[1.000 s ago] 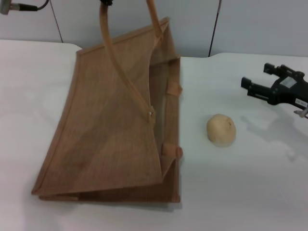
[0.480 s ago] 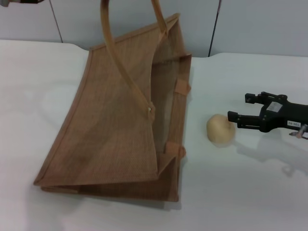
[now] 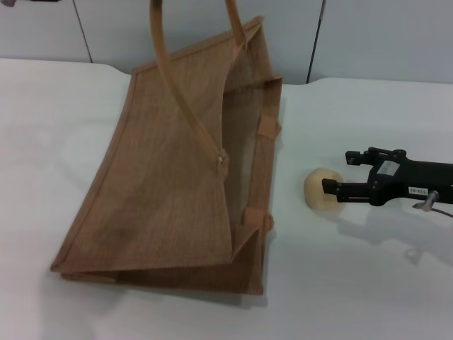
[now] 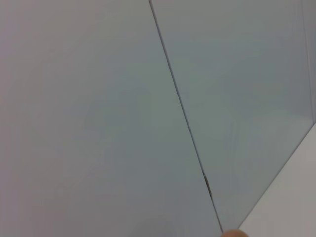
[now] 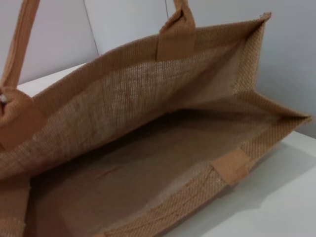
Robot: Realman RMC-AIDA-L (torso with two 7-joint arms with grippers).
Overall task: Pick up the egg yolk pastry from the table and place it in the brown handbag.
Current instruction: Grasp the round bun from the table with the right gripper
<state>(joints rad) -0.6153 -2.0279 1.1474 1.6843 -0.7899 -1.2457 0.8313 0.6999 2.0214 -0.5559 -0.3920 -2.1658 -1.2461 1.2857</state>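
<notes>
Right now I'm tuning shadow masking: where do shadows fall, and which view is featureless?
Head view: soft shadow on the table under the right tool beside the egg yolk pastry; right wrist view: brown handbag interior dim; left wrist view: blank wall.

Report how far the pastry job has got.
Done: the brown handbag lies on its side with its mouth open toward the egg yolk pastry, handle lifted. In hand: the right tool is open beside the pastry, which sits on the table. Left: closing, lifting and placing it in the bag.
</notes>
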